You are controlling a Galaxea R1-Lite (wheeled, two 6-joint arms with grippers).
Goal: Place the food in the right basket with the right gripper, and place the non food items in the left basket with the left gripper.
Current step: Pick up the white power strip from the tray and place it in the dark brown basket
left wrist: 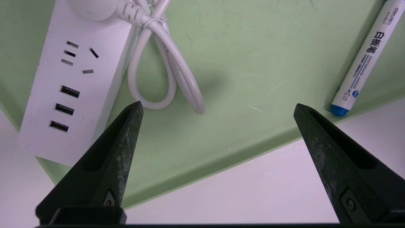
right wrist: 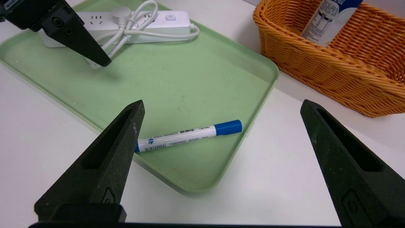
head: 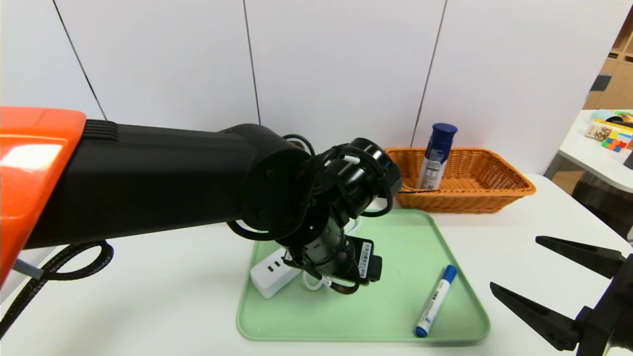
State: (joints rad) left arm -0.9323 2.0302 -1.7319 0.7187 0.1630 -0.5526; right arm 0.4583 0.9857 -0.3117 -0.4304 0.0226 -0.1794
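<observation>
The food, a tall blue-capped can (head: 437, 155) (right wrist: 329, 19), stands upright in the right basket (head: 494, 198) (right wrist: 316, 69) of orange wicker. On the green tray (head: 410, 237) lie a white power strip (head: 269, 274) (left wrist: 72, 82) with a looped cord and a white marker (head: 436, 300) (right wrist: 190, 134) with a blue cap. My left gripper (left wrist: 218, 104) hangs open just above the tray beside the cord loop, holding nothing. The right gripper (head: 515, 263) (right wrist: 222, 102) is open and empty over the table, to the right of the tray's near corner. The left basket is out of view.
My left arm (head: 173, 178) reaches across the head view and hides the table's left rear. A second white table (head: 593, 153) with colourful boxes stands at the far right. White wall panels close off the back.
</observation>
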